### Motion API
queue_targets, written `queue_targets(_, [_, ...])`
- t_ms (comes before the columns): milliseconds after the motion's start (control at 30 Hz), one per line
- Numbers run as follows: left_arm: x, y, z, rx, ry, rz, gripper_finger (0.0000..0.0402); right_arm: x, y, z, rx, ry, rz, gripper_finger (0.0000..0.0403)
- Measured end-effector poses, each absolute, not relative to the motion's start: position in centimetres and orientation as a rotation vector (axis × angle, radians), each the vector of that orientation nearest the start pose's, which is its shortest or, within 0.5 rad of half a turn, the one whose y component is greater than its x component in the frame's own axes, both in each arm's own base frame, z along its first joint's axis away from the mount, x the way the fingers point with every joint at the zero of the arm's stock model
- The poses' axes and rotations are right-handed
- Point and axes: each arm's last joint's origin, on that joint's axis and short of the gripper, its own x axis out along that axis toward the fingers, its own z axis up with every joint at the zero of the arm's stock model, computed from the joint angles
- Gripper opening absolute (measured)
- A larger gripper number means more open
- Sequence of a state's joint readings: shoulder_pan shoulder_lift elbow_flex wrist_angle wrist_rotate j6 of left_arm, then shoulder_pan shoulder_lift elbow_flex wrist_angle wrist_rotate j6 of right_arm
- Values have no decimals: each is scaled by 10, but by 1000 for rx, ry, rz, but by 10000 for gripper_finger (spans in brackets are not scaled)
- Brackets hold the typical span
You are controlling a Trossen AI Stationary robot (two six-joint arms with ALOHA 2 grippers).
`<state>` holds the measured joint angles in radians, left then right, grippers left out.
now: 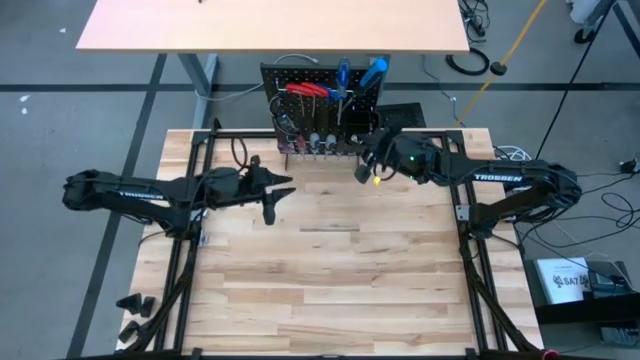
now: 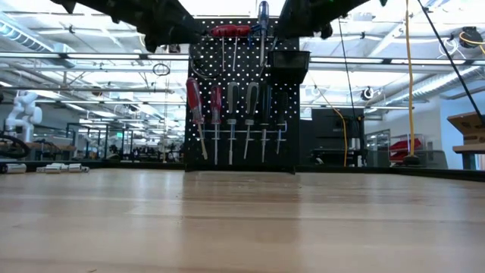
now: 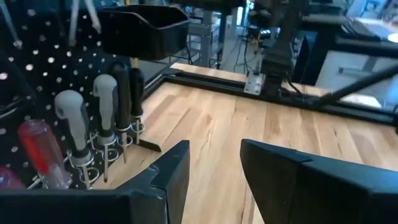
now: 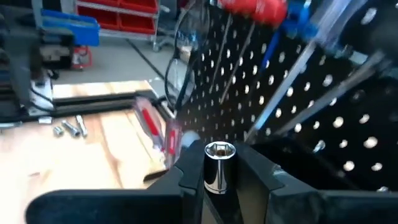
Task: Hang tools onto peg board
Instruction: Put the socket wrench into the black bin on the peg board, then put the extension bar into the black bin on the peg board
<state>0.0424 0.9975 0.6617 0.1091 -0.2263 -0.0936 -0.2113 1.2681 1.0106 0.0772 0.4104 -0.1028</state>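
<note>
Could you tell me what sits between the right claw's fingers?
A small silver socket stands upright between the right claw fingers, clear in the right wrist view, beside the peg board.

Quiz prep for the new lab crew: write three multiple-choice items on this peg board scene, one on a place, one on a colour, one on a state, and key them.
1. Where does the peg board stand?
A. at the table's far edge
B. at the table's near edge
C. flat on the floor

2. What colour are the handles of the hex keys at the board's top?
A. green
B. red
C. white

3. What is the right gripper doing?
A. hanging open and empty
B. gripping a red screwdriver
C. gripping a silver socket

Answers:
1 A: the high view shows the board upright at the far edge.
2 B: the low view shows red handles.
3 C: in the right wrist view, the jaws clamp the socket on both sides.
</note>
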Motion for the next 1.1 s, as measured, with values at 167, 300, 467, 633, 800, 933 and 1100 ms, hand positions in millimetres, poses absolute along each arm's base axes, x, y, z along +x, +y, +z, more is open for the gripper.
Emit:
queue_targets(167, [220,8,276,40,262,284,150,278,-84,330,-111,226,-654,53])
queue_targets(300, [217,0,273,154,314,418,150,276,-91,330,-108,226,-678,53])
queue_targets(467, [215,-11,274,287,333,472,150,275,-96,330,-107,225,-696,53])
queue_targets(633, [212,-17,273,365,360,553,150,274,-96,331,-105,220,-699,91])
queue_targets(800, [211,-24,271,355,369,529,150,274,-96,331,-106,217,-699,168])
queue_targets(933, [210,-29,269,338,374,502,150,274,-96,333,-115,207,-699,204])
queue_targets(1100, [206,-38,262,297,427,398,150,271,-90,339,-128,184,-644,219])
